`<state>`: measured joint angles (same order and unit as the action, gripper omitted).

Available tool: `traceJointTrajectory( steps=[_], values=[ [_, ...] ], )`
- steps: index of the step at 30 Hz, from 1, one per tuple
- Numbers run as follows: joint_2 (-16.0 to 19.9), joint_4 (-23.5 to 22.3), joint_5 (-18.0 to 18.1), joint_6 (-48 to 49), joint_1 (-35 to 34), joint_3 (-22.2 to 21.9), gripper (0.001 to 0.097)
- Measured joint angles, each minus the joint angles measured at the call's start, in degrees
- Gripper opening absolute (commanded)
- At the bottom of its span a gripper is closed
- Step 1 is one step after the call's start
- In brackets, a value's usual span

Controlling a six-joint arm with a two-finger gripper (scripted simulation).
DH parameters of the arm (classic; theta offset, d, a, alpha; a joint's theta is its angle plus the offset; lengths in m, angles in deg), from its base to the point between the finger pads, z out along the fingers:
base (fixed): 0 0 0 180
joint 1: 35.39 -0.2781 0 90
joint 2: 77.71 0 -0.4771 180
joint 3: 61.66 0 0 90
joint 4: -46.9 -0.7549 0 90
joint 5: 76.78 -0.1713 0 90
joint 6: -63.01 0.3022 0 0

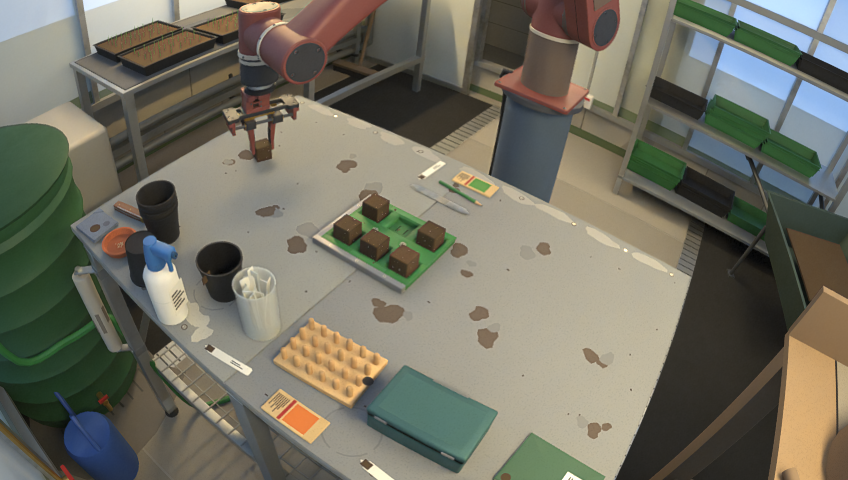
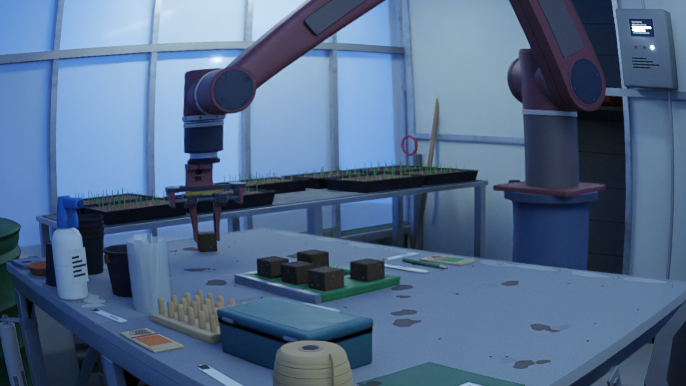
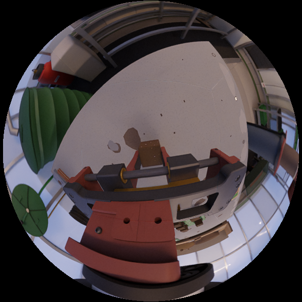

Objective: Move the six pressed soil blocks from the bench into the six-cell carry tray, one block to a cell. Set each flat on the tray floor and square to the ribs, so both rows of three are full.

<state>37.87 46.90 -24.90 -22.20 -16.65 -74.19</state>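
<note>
My gripper (image 1: 262, 148) (image 2: 206, 240) (image 3: 150, 153) stands over the far left part of the bench. A brown soil block (image 1: 263, 150) (image 2: 207, 242) (image 3: 150, 152) sits between its fingers, gripped by them and resting on the bench top. The green six-cell carry tray (image 1: 385, 236) (image 2: 317, 284) lies at the bench's middle, to the right of my gripper. Five cells hold soil blocks (image 1: 375, 243) (image 2: 296, 272). One back-row cell (image 1: 404, 225) is empty.
Behind the bench stands a long table with seedling trays (image 1: 156, 44) (image 2: 350, 178). Black pots (image 1: 157, 209), a spray bottle (image 1: 165, 282) and a white cup (image 1: 256, 303) stand on the bench's left edge. A pen and labels (image 1: 459, 193) lie beyond the tray. The robot's base (image 1: 535, 137) is far right.
</note>
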Motion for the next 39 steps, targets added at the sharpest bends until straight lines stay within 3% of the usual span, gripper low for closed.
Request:
traceJointTrajectory(
  steps=[16,22,32,39],
  values=[
    [0.0,0.0,0.0,0.0,0.0,0.0,0.0020],
    [-0.7,0.0,0.7,0.0,0.0,-0.2,0.0015],
    [-6.8,0.1,6.8,0.0,0.0,0.3,0.0015],
    [-7.1,0.0,7.2,0.0,-0.1,0.1,0.0015]
  ],
)
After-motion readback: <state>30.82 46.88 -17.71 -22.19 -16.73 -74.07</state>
